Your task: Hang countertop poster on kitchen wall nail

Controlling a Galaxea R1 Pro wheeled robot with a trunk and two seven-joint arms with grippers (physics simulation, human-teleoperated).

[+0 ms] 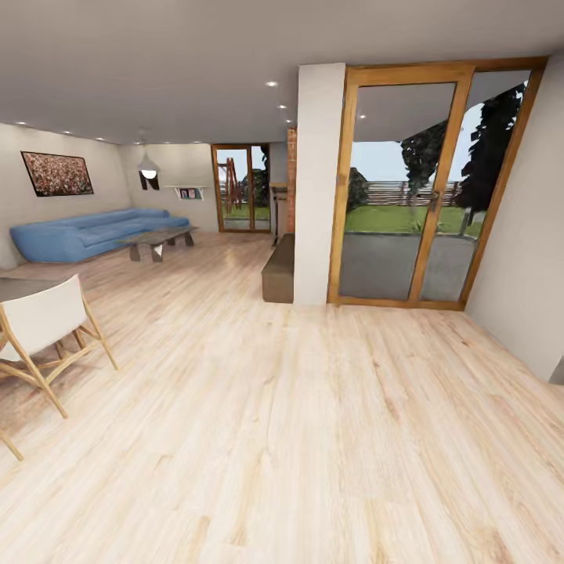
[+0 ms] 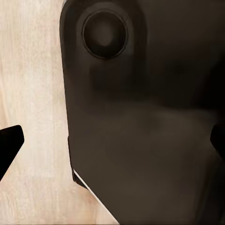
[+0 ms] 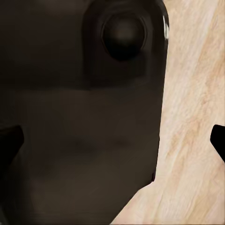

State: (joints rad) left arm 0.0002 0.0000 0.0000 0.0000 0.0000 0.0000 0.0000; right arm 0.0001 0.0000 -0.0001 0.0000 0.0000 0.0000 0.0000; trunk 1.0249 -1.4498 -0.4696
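Observation:
The poster, the kitchen countertop and the wall nails are out of view; the head view looks across a living room with a pale wood floor. In the left wrist view my left gripper is open, its black fingertips far apart at the picture's edges, with my own dark body and floor behind. In the right wrist view my right gripper is open too, one fingertip over floor boards, nothing between the fingers.
A white folding chair stands close at the left. Farther back are a blue sofa, a coffee table and a reddish speckled picture. A white pillar, a low dark bench and wood-framed glass doors stand ahead.

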